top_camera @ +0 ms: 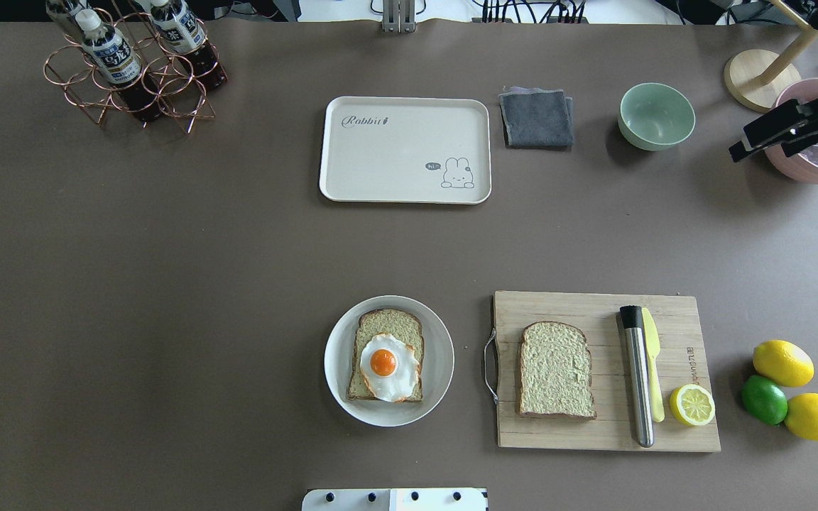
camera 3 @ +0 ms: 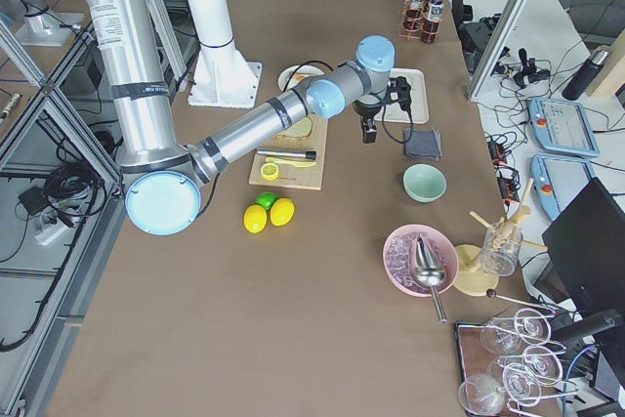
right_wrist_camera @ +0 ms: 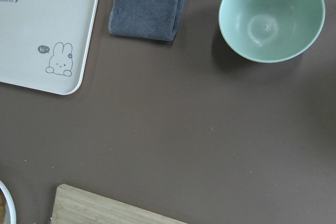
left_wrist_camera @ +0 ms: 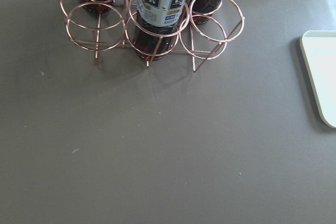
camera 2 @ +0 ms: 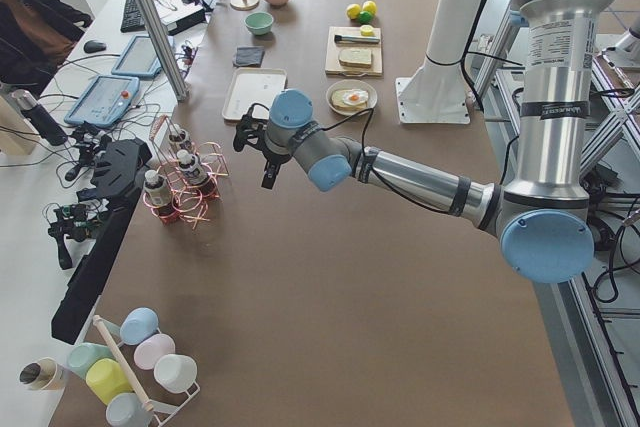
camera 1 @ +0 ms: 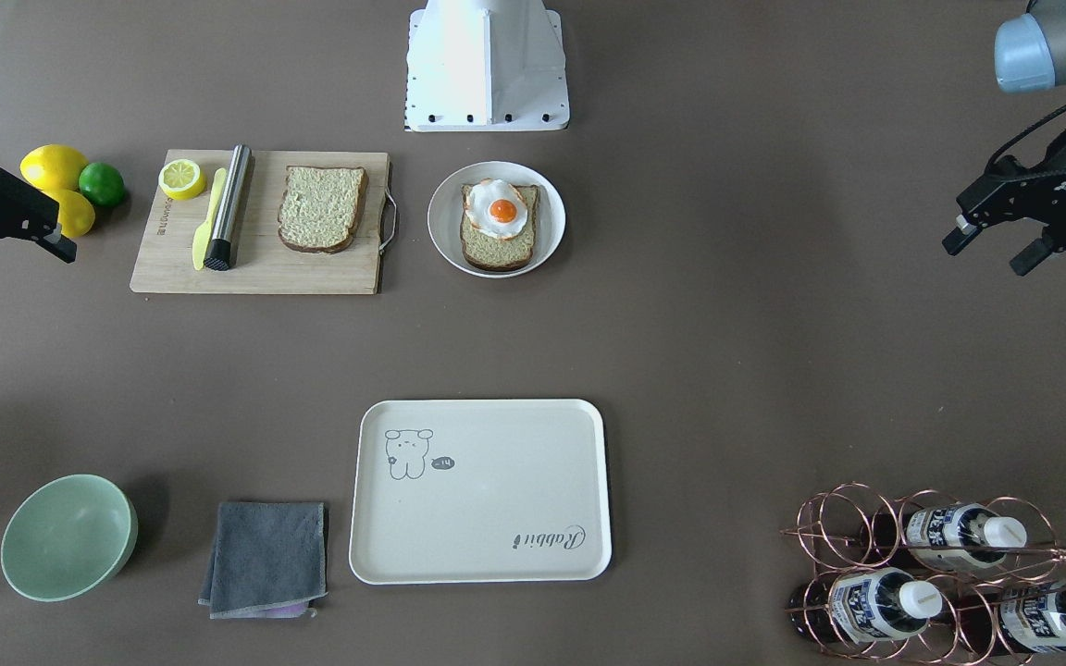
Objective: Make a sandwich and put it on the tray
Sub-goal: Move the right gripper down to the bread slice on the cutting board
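The sandwich lies as separate parts. One bread slice point(top_camera: 388, 323) rests on a round white plate point(top_camera: 439, 369) with a fried egg point(top_camera: 384, 363) on top. The other slice point(top_camera: 556, 369) lies bare on the wooden cutting board point(top_camera: 672, 433). The cream tray point(top_camera: 395, 152) sits beyond them with nothing on it. My left gripper point(camera 1: 991, 257) hovers open near the bottle rack, far from the food. My right gripper point(camera 1: 24, 268) hangs open beside the lemons, holding nothing.
A steel cylinder point(top_camera: 637, 380), a yellow knife point(top_camera: 652, 369) and a lemon half point(top_camera: 692, 405) share the board. Two lemons point(top_camera: 782, 362) and a lime point(top_camera: 764, 399) lie to its right. A grey cloth point(top_camera: 536, 118), green bowl point(top_camera: 656, 116) and copper bottle rack point(top_camera: 132, 71) stand at the far side.
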Motion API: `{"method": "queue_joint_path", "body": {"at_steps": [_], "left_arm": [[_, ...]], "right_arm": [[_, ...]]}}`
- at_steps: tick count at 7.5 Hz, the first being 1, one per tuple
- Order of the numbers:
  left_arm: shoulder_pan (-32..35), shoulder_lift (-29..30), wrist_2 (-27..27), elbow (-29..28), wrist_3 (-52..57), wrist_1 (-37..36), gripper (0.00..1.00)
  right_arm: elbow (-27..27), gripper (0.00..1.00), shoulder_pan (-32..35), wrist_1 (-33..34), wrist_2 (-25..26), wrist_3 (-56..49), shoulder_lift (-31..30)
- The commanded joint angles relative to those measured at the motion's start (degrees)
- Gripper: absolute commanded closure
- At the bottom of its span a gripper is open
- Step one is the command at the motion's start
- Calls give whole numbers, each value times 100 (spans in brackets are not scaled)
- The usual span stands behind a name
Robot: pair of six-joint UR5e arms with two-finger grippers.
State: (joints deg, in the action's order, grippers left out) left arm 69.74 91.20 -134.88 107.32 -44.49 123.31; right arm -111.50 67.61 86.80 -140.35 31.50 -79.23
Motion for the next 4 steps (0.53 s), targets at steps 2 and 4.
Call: {"method": "queue_joint_path", "body": {"at_steps": [2,4], "left_arm": [[-1468,565,1478,132,-1850,9,2],[-1743,864,1578,123,-2239,-9,2]], "right_arm": [[-275,1,-1114,-1100,972,2493,75],[-432,0,-1940,-1708,1552,3193,-161]]}}
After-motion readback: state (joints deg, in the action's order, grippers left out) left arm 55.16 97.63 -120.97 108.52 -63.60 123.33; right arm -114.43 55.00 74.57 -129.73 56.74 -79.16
